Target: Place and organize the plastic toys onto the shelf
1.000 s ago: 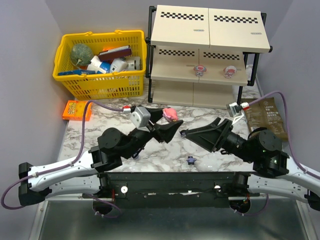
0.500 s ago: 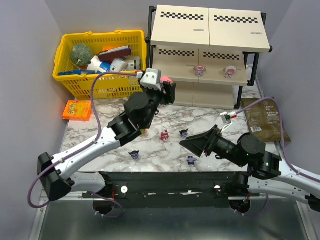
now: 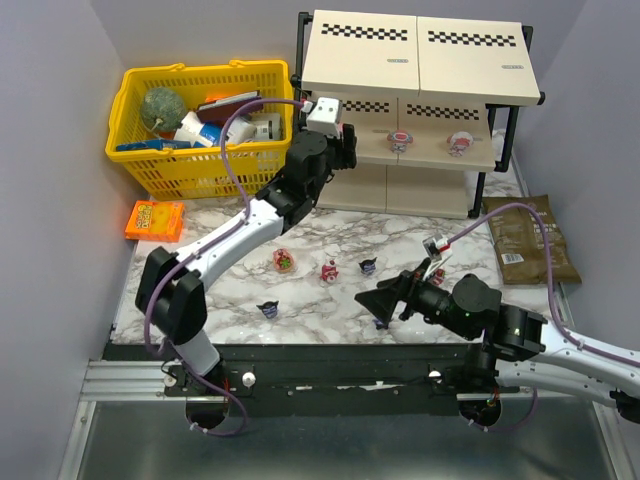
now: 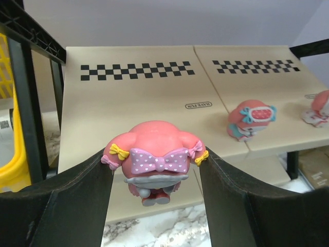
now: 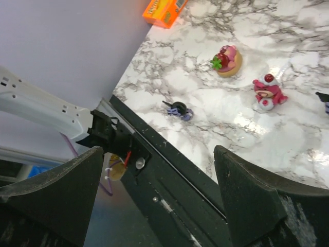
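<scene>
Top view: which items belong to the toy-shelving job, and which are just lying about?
Job:
- shelf
- pink toy held in the left gripper
- two toys on its middle board
- loose toys in front of it

Lying about:
- yellow basket and its contents
- orange box
- brown pouch

Robot lab cell: grey walls, marble-print tbl, 2 arms on rail.

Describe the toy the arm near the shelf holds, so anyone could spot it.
Find the checkered shelf. In front of its middle board, the left gripper pinches a pink figurine. Unlike the two toys standing there, it shows a dotted bow and yellow ribbons.
</scene>
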You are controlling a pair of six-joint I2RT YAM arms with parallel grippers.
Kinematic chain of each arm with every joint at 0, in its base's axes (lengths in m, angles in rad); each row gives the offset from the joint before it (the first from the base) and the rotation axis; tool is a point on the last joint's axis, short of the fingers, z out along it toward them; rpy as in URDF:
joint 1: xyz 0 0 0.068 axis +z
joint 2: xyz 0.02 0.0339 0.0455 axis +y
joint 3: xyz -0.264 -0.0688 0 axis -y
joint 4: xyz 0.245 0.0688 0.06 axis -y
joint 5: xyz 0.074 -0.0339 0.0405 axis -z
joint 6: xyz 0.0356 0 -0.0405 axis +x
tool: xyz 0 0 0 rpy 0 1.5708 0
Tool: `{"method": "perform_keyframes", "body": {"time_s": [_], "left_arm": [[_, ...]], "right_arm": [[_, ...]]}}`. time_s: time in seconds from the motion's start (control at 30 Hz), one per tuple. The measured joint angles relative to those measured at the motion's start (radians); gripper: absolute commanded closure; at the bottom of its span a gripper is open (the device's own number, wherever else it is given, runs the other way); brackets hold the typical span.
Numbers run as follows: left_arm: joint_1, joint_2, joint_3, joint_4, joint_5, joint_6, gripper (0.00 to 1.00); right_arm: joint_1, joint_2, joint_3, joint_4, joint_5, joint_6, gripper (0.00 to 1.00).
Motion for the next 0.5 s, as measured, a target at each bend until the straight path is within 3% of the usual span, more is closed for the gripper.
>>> {"method": "perform_keyframes", "body": {"time_s": [0.5], "left_arm": [[0.052,0.27,0.089,0.22,0.048,0.144,0.88]], "right_arm": [[0.0,-0.134,-0.033,-0.139,0.232,-0.035,0.05]]}}
